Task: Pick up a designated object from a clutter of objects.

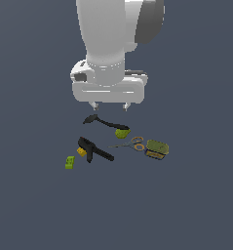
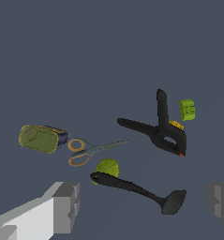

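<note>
While the pincer (image 1: 108, 106) hangs wide open and empty, one green brick (image 1: 69, 162) lies among six other items.

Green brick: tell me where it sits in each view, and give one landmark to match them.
Exterior view: the green brick lies alone at the clutter's end toward the exterior view's left, below the gripper.
Wrist view: the brick lies just beyond the black clamp.
Shared landmark: the clamp, with the yellow cube against it.

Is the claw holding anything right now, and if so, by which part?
Nothing is held. The claw hangs open above the clutter, its fingers wide apart with only bare floor between them. The green brick lies untouched beside the black clamp.
</note>
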Robot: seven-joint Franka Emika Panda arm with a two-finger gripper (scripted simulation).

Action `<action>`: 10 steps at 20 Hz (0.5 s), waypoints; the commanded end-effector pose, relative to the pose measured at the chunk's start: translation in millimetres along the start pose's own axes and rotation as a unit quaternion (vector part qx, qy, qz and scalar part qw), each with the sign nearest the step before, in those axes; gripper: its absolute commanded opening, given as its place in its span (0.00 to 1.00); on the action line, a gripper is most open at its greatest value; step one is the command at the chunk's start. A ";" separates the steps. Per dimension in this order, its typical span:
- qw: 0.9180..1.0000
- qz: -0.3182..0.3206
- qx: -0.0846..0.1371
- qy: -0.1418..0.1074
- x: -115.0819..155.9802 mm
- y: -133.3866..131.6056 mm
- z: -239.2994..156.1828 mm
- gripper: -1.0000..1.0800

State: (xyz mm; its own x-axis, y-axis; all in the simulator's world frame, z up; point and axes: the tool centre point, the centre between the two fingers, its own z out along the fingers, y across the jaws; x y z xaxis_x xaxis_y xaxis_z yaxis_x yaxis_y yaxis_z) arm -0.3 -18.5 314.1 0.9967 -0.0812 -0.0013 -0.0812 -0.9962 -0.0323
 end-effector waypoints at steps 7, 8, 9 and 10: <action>1.000 -0.017 -0.004 -0.015 -4.8 -12.0 10.6 0.96; 1.000 -0.021 -0.005 -0.019 -6.3 -15.2 13.1 0.96; 0.999 -0.024 -0.005 -0.022 -7.6 -17.8 14.7 0.96; 0.999 -0.026 -0.006 -0.024 -8.7 -19.7 15.6 0.96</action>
State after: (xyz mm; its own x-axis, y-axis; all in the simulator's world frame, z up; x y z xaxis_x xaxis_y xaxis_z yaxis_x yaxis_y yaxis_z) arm -5.8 -1.5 301.3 0.9985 -0.0365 -0.0397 -0.0374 -0.9990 -0.0236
